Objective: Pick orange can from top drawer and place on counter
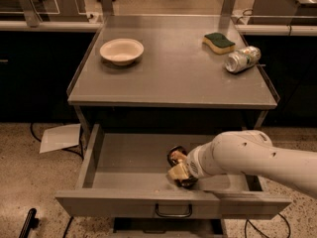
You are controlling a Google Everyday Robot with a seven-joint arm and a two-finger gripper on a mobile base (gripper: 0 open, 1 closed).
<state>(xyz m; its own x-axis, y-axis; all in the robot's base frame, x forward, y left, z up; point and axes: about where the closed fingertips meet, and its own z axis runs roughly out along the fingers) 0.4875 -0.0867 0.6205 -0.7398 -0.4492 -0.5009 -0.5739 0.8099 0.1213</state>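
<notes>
1. Camera view looks down on the grey desk (173, 86), where the can must end up.
2. Beneath it the top drawer (124, 157) stands pulled open.
3. A white arm (257, 157) reaches in from the right, its jaws low near the drawer's front; whether they have closed cannot be told.
4. A bowl (121, 51), a sponge (219, 42) and a silver can (241, 59) sit on the desk.
5. The orange can (176, 157) lies in the drawer at the jaws. The grasp seems the step in hand; next calls for a firm hold, then a lift clear of the desk's edge.
</notes>
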